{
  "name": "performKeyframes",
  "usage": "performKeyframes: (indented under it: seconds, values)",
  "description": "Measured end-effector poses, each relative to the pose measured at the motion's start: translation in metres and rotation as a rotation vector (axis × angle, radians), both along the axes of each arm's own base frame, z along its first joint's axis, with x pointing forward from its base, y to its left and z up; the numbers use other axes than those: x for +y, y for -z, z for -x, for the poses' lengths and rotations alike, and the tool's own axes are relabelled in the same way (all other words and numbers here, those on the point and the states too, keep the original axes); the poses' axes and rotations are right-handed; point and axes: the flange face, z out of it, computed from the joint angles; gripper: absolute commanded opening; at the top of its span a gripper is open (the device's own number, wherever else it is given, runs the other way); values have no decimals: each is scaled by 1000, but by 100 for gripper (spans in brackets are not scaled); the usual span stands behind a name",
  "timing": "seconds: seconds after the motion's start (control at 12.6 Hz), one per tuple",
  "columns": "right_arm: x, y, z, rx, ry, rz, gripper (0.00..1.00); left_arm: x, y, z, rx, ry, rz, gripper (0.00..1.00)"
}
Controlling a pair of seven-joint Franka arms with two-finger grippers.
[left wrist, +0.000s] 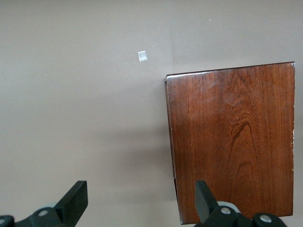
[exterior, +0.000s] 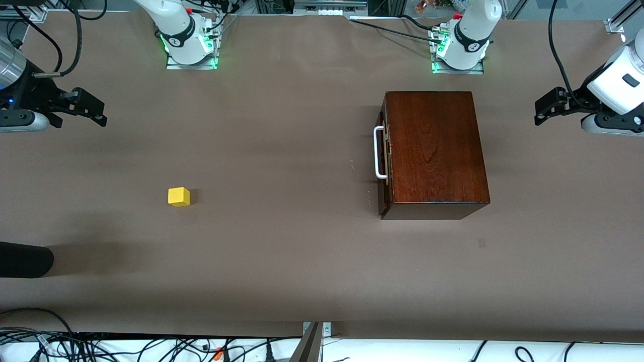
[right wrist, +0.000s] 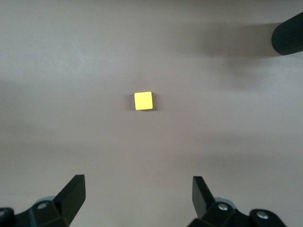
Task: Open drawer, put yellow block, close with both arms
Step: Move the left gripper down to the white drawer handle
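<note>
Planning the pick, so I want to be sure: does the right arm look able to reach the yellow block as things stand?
Probably yes. The yellow block sits alone on bare table toward the right arm's end, with nothing touching it. The right gripper hangs open in the air, and its wrist view shows the block directly, unobstructed.

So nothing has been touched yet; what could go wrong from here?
1. The drawer is shut, and its white handle sits close to the front, so a gripper could slip off it.
2. Nothing visibly anchors the box; pulling may drag it.
3. The yellow block is small; the open right gripper could nudge it. The left gripper is open too.
</note>
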Motion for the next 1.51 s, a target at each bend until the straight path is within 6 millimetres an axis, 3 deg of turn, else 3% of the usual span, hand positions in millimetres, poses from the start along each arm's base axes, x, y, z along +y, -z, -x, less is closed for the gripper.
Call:
performKeyframes:
  seconds: [0.55,0.71,0.79,0.95,1.19,1.51]
  values:
    - [-9,8,-4,15,16,0,100,-1,-1,0,-2,1,0,100]
    - [-9,8,-5,15,17,0,100,-13,0,1,6,26,0,100]
    - [-9,8,-5,14,17,0,100,-31,4,2,16,59,1,100]
    - [-8,6,-5,10,14,0,100,-85,23,3,55,151,5,100]
    - [-7,4,-5,6,12,0,100,-163,70,2,126,200,18,100]
    - [-7,4,-5,6,12,0,100,-276,141,5,106,131,27,100]
